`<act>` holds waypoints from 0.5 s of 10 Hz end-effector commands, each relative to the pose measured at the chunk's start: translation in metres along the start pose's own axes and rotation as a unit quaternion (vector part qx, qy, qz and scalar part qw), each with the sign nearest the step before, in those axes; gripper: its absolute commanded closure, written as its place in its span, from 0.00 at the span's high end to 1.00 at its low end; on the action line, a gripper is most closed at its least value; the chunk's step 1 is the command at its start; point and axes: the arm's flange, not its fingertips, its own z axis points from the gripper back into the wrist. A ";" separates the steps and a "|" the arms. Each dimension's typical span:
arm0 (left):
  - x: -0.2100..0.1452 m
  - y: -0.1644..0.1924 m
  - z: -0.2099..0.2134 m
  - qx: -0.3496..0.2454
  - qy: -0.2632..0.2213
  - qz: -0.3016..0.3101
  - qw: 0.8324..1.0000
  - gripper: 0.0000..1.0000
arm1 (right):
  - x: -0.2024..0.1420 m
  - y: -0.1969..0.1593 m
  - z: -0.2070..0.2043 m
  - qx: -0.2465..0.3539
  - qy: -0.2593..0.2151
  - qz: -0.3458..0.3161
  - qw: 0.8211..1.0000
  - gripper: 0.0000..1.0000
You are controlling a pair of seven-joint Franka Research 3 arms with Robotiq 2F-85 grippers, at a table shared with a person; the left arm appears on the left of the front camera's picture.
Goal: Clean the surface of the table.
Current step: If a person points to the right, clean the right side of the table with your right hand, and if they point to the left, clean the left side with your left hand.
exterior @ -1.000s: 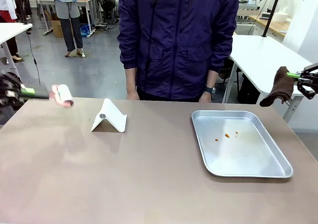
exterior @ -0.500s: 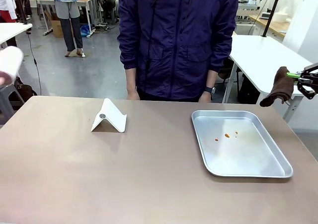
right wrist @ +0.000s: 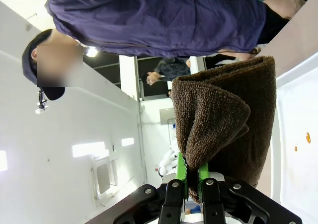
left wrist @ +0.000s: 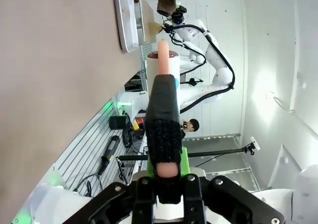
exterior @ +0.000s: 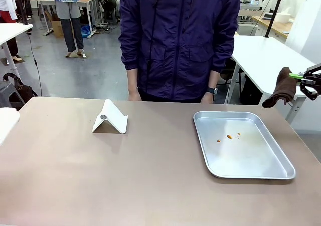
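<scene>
Our left gripper [left wrist: 166,168] clamps the black handle of a lint roller [left wrist: 162,100]; our right gripper [right wrist: 190,172] pinches a brown towel [right wrist: 223,110]. The table [exterior: 125,176] spreads before the person. At nine o'clock a white blur [exterior: 7,123], cut off, defies identification.

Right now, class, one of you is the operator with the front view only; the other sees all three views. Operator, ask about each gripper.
Operator: Is anything held on my left?
Observer: Yes. The left gripper is shut on the black handle of a roller.
Operator: How is the cloth gripped?
Observer: It is folded over in thick layers; the right gripper pinches one edge between its green pads.
</scene>
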 end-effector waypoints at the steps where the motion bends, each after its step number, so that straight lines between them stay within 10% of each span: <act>1: 0.002 -0.007 0.010 -0.003 -0.012 -0.023 1.000 0.19 | -0.002 0.004 0.002 0.000 0.007 0.003 1.000 0.10; 5: -0.001 0.001 0.004 0.003 -0.006 -0.003 1.000 0.19 | -0.002 0.004 0.002 0.000 0.007 0.003 1.000 0.10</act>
